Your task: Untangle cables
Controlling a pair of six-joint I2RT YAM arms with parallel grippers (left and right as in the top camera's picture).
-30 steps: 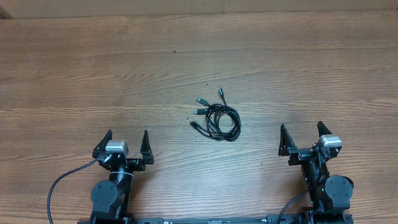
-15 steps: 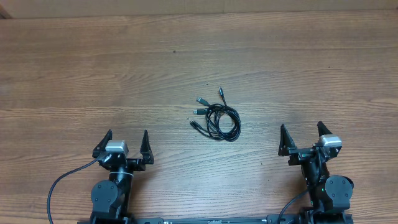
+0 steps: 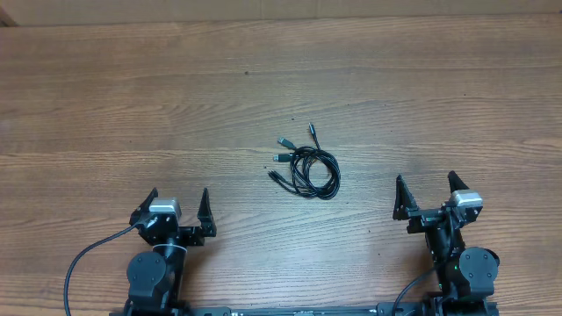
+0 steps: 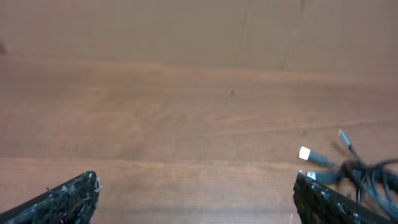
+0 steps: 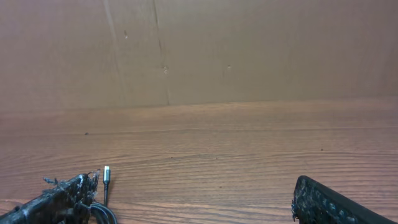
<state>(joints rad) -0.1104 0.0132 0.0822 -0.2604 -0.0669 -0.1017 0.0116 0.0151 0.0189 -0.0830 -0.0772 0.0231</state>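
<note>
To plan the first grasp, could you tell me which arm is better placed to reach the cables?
Right, narrowly. Both arms' fingers are open and empty; the cables lie between them, slightly nearer the right fingers, and the left fingers sit farther back.

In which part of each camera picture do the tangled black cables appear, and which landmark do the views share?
Overhead: the cables lie mid-picture, slightly right of centre, on the wooden table.
Left wrist: the cables are at the lower right edge.
Right wrist: the cables are in the lower left corner, only partly visible.
Shared landmark: the cardboard wall beyond the table's far edge.
</note>
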